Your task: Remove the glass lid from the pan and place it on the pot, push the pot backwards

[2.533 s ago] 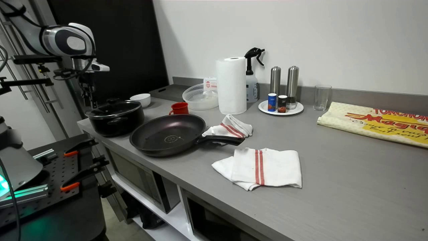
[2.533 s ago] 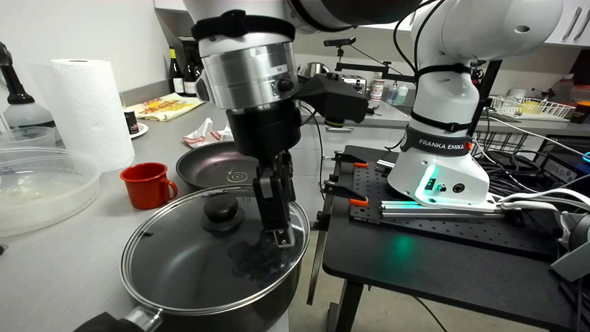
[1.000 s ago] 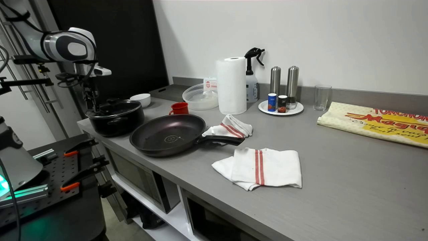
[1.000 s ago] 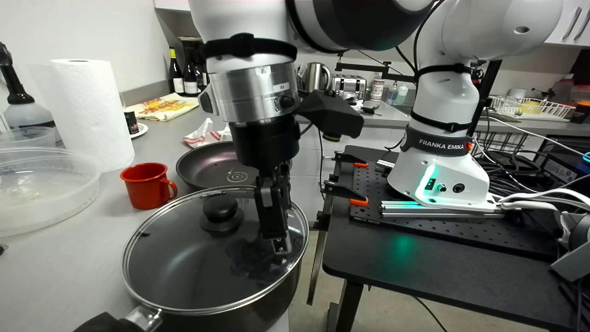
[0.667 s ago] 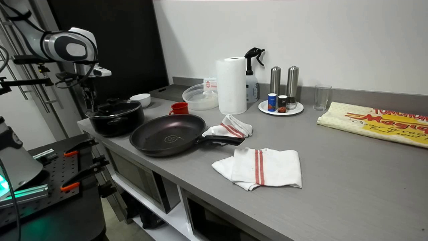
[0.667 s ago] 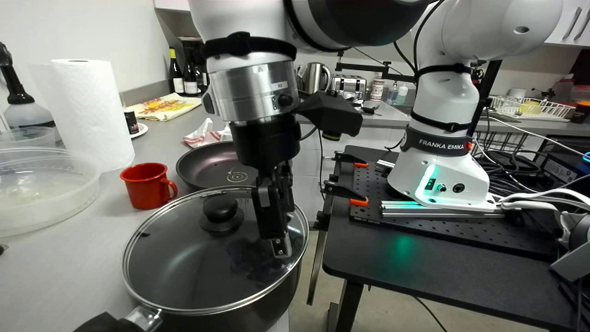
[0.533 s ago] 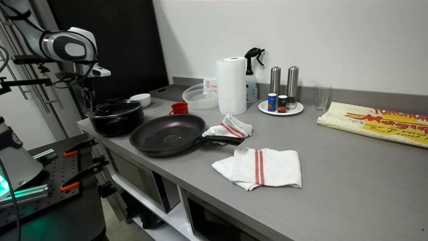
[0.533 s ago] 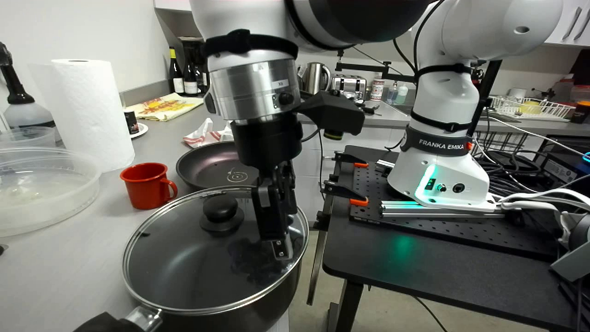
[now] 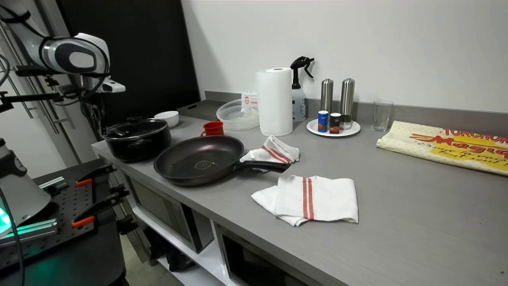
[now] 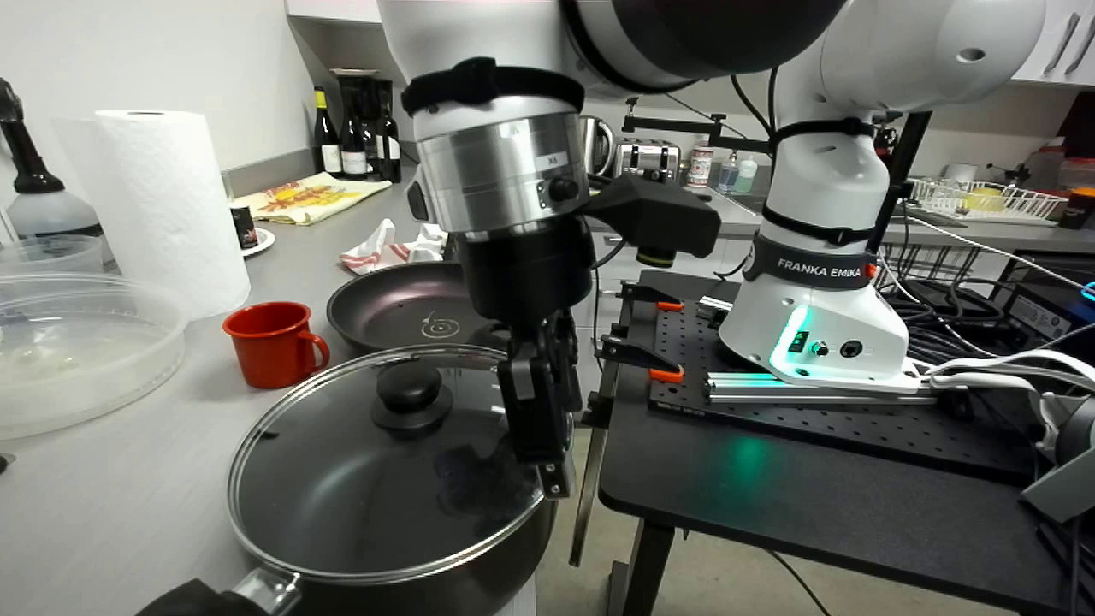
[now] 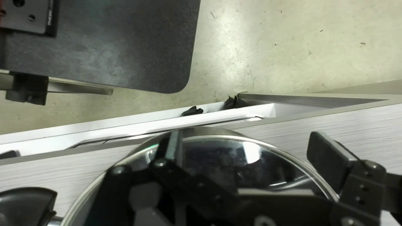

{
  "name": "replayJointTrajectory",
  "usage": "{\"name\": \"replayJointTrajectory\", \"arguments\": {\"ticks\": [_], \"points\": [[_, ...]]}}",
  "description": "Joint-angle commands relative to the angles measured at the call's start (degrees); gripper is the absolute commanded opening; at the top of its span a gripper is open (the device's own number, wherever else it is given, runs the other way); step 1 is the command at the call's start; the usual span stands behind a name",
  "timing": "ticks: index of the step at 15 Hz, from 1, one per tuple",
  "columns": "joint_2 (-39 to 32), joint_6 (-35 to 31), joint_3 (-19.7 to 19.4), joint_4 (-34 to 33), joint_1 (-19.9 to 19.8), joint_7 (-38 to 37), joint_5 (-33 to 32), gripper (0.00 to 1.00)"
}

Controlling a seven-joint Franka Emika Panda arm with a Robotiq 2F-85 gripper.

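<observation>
The glass lid, with its black knob, lies on the black pot near the end of the counter. To the side of the pot rests the wide black pan, with no lid on it. In the wrist view my gripper stands open, its fingers far apart across part of the lid's rim, and nothing is held between them. In an exterior view the gripper points down at the lid's edge on the robot's side. Whether a fingertip touches the lid, I cannot tell.
A red mug, a clear plastic tub and a white bowl stand close to the pot. The paper towel roll is farther along. The counter's front edge runs right beside the pot.
My gripper came down a little, then shifted from above the lid outward to its edge on the robot's side, away from the pan. Pot, lid and pan have stayed put.
</observation>
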State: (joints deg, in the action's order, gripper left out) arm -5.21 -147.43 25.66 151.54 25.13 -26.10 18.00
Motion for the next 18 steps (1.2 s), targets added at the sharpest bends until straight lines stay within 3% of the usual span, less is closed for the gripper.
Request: {"name": "replayJointTrajectory", "arguments": {"ticks": [1, 18], "points": [[0.9, 0.8, 1.0, 0.6, 1.2, -1.7, 2.3, 1.00], [-2.8, 1.6, 0.2, -1.7, -0.1, -0.9, 7.4, 1.00]]}}
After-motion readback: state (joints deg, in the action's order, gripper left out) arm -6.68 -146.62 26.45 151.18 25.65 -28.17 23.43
